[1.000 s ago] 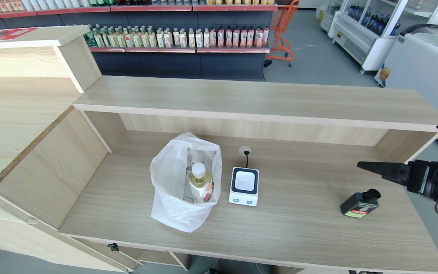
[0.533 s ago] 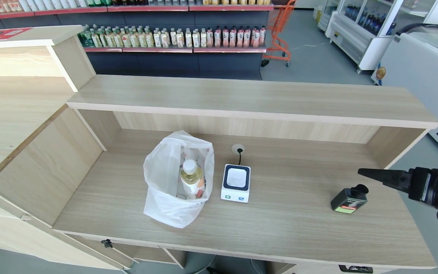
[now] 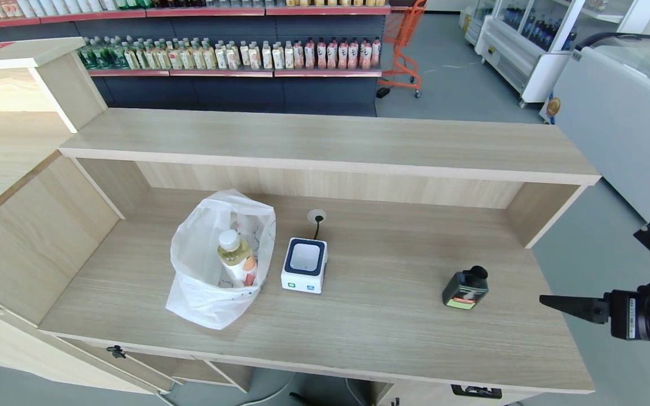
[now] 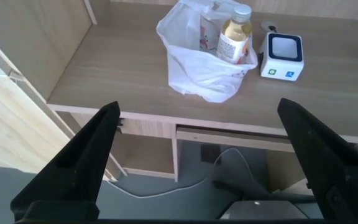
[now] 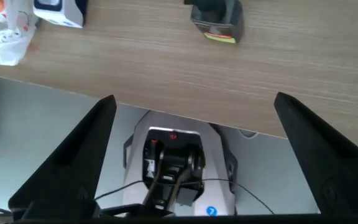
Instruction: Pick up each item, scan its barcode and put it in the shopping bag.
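Observation:
A small dark bottle point(image 3: 465, 287) with a black cap and a red-green label stands on the right part of the wooden desk point(image 3: 370, 327); it also appears in the right wrist view point(image 5: 216, 18). My right gripper point(image 3: 562, 304) hangs open off the desk's right end, level with that bottle and apart from it, its fingers point(image 5: 73, 162) spread wide. A white shopping bag point(image 3: 212, 270) stands left of the white barcode scanner point(image 3: 304, 265) and holds a yellow drink bottle point(image 3: 233, 256). My left gripper point(image 4: 197, 107) is open before the desk's front edge, below the bag point(image 4: 197, 68).
A raised counter shelf point(image 3: 325, 141) runs behind the desk, and side panels wall both ends. The scanner's cable goes into a grommet point(image 3: 316, 215). Store shelves of drinks point(image 3: 235, 53), an orange cart point(image 3: 404, 45) and freezers point(image 3: 613, 90) stand beyond.
The head camera has swung, so the whole scene sits further left. Relative to the dark bottle, my right gripper has dropped lower and drawn back to the right, off the desk's end.

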### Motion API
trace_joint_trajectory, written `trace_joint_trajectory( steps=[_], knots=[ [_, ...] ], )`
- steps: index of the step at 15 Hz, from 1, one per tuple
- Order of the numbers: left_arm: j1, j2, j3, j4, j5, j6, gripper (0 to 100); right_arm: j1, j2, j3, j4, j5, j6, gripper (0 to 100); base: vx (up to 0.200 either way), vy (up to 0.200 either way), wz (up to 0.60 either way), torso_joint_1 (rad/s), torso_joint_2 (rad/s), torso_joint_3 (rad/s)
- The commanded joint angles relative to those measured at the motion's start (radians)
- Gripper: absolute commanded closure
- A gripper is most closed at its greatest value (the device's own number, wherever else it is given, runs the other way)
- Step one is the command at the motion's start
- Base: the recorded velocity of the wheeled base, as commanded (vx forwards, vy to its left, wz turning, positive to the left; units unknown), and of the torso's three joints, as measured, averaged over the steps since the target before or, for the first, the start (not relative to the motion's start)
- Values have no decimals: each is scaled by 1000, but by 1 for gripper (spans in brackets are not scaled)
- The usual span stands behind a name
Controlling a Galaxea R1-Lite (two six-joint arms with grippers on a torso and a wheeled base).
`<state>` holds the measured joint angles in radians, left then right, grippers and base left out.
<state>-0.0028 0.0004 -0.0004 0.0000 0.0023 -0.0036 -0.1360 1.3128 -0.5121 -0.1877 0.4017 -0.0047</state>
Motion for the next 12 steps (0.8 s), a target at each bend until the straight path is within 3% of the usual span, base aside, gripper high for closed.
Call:
trace_joint_trajectory(
  steps=[1, 3, 5, 7, 10, 12],
  knots=[
    [0, 0, 0, 0, -1, 4, 0, -99, 117, -3, 7, -155, -213, 0, 0, 0, 0, 0, 0, 0],
    [0, 0, 0, 0, -1, 4, 0, -132, 204, -14, -16, -233, -394, 0, 0, 0, 0, 0, 0, 0],
    [0, 0, 0, 0, -1, 4, 0, -103, 255, -20, -70, -244, -437, 0, 0, 0, 0, 0, 0, 0],
    [0, 0, 0, 0, -1, 4, 0, 18, 378, -65, -202, -311, -472, 0, 0, 0, 0, 0, 0, 0],
    [0, 0, 0, 0, -1, 4, 0, 185, 560, -78, -516, -276, -440, 0, 0, 0, 0, 0, 0, 0],
    [0, 0, 0, 0, -1, 4, 0, 246, 608, -75, -552, -244, -428, 0, 0, 0, 0, 0, 0, 0]
  ],
)
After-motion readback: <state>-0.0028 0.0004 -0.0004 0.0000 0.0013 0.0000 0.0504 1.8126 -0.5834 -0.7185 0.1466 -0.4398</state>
